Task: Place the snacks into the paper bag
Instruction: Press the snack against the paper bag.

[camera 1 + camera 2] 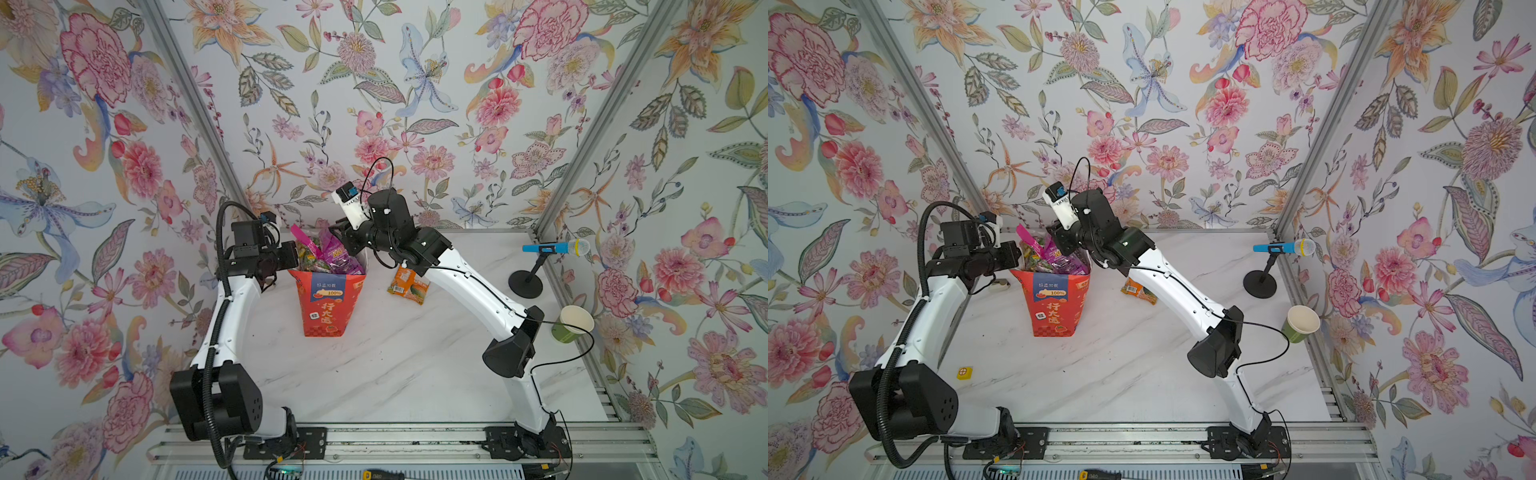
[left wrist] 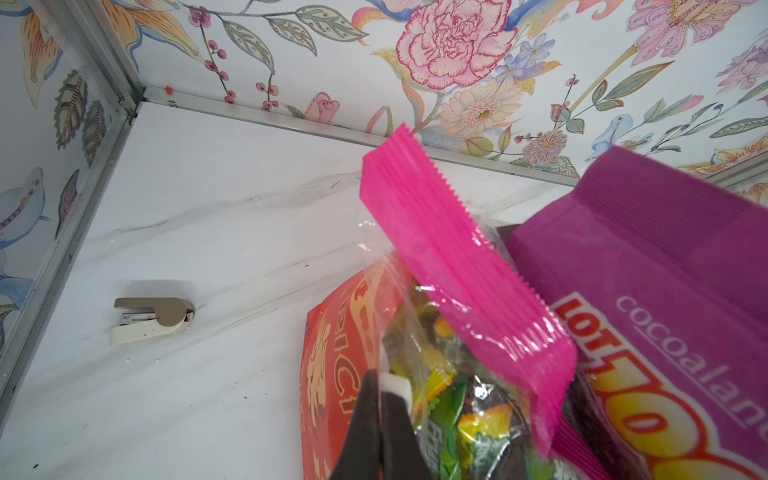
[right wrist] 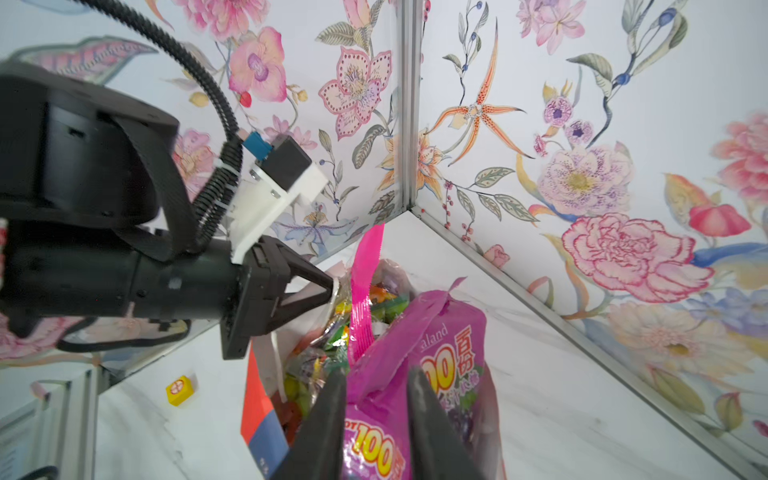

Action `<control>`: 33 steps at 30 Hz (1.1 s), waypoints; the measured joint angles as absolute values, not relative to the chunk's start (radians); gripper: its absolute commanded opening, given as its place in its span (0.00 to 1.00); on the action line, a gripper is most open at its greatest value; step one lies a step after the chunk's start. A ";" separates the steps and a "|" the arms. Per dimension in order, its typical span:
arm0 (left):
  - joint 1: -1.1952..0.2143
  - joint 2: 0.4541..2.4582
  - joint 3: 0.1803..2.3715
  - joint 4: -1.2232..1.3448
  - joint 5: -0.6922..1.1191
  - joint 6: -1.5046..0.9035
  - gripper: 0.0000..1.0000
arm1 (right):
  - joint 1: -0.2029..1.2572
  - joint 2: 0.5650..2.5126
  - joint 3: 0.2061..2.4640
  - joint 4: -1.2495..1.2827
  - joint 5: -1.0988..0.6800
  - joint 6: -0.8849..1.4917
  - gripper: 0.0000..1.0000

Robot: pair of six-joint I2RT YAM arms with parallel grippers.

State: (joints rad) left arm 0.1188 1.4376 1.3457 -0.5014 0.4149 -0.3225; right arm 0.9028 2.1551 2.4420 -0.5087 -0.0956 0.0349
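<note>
**While the paper bag [image 1: 332,307] stands full, one small orange packet [image 1: 409,284] lies outside it**

As both top views show, the paper bag stands upright on the white marble table [image 1: 395,374], a little left of the frame centre, and packets stick out of its open mouth. A clear packet with a magenta seal [image 2: 457,270] rises highest. In the left wrist view its pink toothed edge crosses the middle of the frame, and wrapped candies are visible through the film below it. Just beside it, at the right of that frame, leans a purple packet [image 2: 665,291] with the letters "LOT 100".

The left gripper [image 3: 334,289] comes to the bag from the left of the top frames. Its fingers are clenched together on what seems to be the white rim of the bag. The right gripper [image 3: 376,374] reaches in from the right. In its own wrist view, at the lower centre, the two dark fingers stand apart with the purple packet between them. Whether they press it or have let it go, I cannot tell.

The small orange packet lies flat on the table, right of the bag, partly covered by the right arm [image 1: 478,286]. Further right in the frame stand a blue microphone [image 1: 557,248] on a black stand and a green paper cup [image 1: 575,322]. A beige stapler [image 2: 151,320] lies at the left of the left wrist view.
</note>
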 measured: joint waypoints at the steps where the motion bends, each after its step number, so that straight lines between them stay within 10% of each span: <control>1: 0.119 1.438 1.346 -0.501 0.415 -0.323 0.00 | 0.902 2.167 2.442 -0.513 -0.096 0.034 0.16; 25: 0.133 1.438 1.329 -0.494 0.411 -0.330 0.00 | 0.902 2.326 2.453 -0.516 -0.112 0.107 0.18; 33: 0.133 1.438 1.326 -0.491 0.411 -0.330 0.00 | 0.902 2.326 2.462 -0.530 -0.121 0.120 0.39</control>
State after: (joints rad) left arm 0.1326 1.4376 1.3262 -0.4911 0.4114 -0.3298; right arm 0.9024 2.3264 2.4622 -0.5301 -0.1211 0.1204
